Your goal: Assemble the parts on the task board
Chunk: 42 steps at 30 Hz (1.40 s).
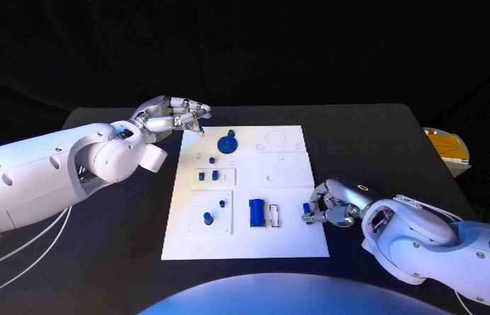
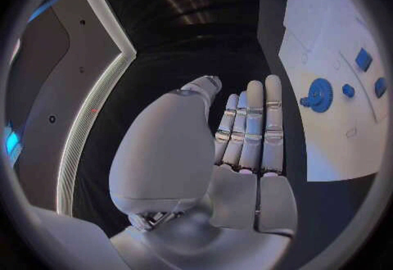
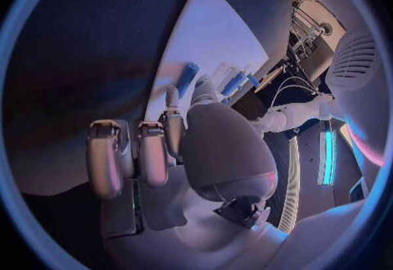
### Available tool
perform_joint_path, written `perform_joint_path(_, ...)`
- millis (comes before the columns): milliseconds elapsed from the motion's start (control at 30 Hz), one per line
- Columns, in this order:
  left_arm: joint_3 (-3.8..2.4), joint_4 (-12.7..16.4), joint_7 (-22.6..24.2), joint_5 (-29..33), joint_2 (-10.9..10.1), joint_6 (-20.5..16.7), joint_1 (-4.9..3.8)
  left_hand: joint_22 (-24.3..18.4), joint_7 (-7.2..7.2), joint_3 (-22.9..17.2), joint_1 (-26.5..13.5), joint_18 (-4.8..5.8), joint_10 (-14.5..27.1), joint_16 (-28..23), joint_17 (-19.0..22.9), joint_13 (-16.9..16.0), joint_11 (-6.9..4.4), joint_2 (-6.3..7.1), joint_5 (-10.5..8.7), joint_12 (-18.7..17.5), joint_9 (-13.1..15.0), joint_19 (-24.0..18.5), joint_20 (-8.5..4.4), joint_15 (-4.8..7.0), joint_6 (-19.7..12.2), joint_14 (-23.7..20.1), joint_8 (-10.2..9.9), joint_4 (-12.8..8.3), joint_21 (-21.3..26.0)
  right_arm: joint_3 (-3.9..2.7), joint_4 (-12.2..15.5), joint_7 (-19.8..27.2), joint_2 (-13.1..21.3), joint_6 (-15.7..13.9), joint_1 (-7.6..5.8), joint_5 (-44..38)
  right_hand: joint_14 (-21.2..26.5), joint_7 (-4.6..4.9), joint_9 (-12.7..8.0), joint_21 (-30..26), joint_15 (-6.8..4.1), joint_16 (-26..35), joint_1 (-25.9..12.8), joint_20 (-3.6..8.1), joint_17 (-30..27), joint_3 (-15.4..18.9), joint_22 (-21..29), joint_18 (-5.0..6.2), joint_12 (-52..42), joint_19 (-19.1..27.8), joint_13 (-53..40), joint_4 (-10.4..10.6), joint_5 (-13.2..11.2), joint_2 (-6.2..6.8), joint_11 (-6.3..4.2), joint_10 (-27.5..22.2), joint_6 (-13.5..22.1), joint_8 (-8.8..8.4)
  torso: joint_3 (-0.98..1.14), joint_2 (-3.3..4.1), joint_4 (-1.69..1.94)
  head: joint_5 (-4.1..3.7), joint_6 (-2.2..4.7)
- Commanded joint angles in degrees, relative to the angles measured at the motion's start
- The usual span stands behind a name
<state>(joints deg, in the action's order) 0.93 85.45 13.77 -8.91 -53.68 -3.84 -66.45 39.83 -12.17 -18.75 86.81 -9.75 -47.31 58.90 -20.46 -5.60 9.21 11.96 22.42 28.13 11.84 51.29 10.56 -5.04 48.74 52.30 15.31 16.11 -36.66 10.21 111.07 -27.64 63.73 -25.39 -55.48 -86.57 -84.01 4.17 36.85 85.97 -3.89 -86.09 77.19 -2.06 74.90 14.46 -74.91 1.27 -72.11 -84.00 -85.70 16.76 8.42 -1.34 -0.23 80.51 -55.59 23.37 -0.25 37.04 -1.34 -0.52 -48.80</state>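
1. The right hand (image 1: 332,205) sits at the task board's (image 1: 291,244) right edge with its fingers (image 1: 318,216) curled about a small blue part (image 1: 306,208); whether they grip it or only touch it is too small to tell in the head view.
2. In the right wrist view the palm (image 3: 225,152) hides the fingertips, and the blue parts (image 3: 187,76) beyond it are blurred.
3. In the left wrist view the circle's rim cuts off the board, and the left hand (image 2: 245,132) covers part of the surface (image 2: 176,60).
4. The yellow object (image 1: 447,146) at the surface's right edge is too small to identify.
5. The small blue pieces (image 1: 207,176) on the board's left side are too small to tell their shapes.
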Motion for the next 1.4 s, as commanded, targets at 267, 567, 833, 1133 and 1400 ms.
perform_joint_path(267, -0.02, 0.0, 0.4, 0.4, 0.2, 1.0, 0.05, -0.1, -0.28, 0.1, 0.1, -0.68, 0.5, 0.2, 0.1, 0.1, -0.08, -0.23, -0.04, 0.3, -0.1, 0.4, -0.11, -0.10, -0.2, -0.4, 0.4, -0.2, 0.4, 0.01, -1.7, -0.7, -2.0, 0.8, 1.17, -1.1, -4.0, -0.16, -0.7, 0.4, 0.00, -0.3, 3.9, -0.36, 4.6, -1.1, -14.1, -0.52, 0.0, -4.8, 10.3, -0.4, 0.7, -2.33, -0.02, 0.2, -1.0, -1.23, 0.04, -0.07, -0.11, 0.05, 0.10)
perform_joint_path(567, -0.01, 0.0, 0.4, 0.4, 0.1, 1.1, 0.07, -0.1, -0.28, 0.1, 0.1, -0.68, 0.5, 0.2, 0.1, 0.1, -0.08, -0.23, -0.04, 0.3, -0.1, 0.4, -0.11, -0.10, -0.2, -0.4, 0.4, -0.2, 0.4, 0.00, -3.0, -1.3, -3.3, 2.4, 1.71, -3.0, -4.1, -0.86, -1.9, 0.6, -0.60, -0.4, 14.7, 0.22, 5.0, -7.2, -14.2, -0.56, 0.1, -4.8, 10.0, -2.0, -5.0, -4.36, -0.70, 0.1, -1.9, -2.80, 0.08, -0.03, -0.08, 0.21, -0.19)
perform_joint_path(833, -0.01, 0.0, 0.2, 0.4, 0.1, 1.2, 0.09, -0.1, -0.27, 0.1, 0.2, -0.68, 0.5, 0.2, 0.1, 0.1, -0.09, -0.28, -0.03, 0.3, -0.1, 0.4, -0.11, -0.09, -0.2, -0.4, 0.4, -0.2, 0.4, 0.00, -2.6, -1.5, -3.4, 2.2, 1.86, -3.4, -4.2, -0.11, -0.1, 0.9, -0.24, -0.6, 16.1, -0.21, 5.8, -30.2, -14.2, -0.62, 0.8, -4.9, 10.1, -1.1, 0.8, 3.73, 0.55, 0.4, -1.2, -2.26, 0.04, -0.08, -0.08, 0.21, -0.25)
perform_joint_path(1133, 0.00, -0.1, 0.1, 0.3, 0.1, 1.2, 0.10, -0.1, -0.27, 0.1, 0.2, -0.69, 0.5, 0.2, 0.1, 0.1, -0.09, -0.29, -0.03, 0.3, -0.1, 0.5, -0.12, -0.09, -0.2, -0.4, 0.4, -0.2, 0.4, -0.07, 0.0, -1.0, -2.8, -0.5, 1.61, -0.7, -4.3, -0.07, 3.5, 1.2, -0.15, -0.7, 1.0, -0.15, 6.2, -53.4, -14.3, -0.66, 0.5, -5.0, 9.5, -7.8, 0.8, 11.51, -0.17, 1.1, -0.8, 0.04, 0.01, -0.08, -0.04, 0.07, -0.05)
perform_joint_path(1400, 0.01, 0.0, 0.0, 0.3, 0.3, 1.5, 0.14, -0.1, -0.27, 0.1, 0.2, -0.69, 0.5, 0.2, 0.1, 0.1, -0.09, -0.30, -0.02, 0.3, -0.1, 0.5, -0.12, -0.08, -0.2, -0.4, 0.4, -0.2, 0.5, -0.20, 1.7, -0.2, -3.4, -3.0, 1.07, 1.6, -4.3, -0.25, 4.1, 1.2, -0.22, -0.7, -2.0, -0.10, 6.2, -54.5, -14.3, -0.67, 0.4, -5.0, 9.5, -9.1, 1.5, 11.78, -0.27, 1.2, -0.7, 0.46, 0.00, -0.05, -0.01, 0.02, 0.02)
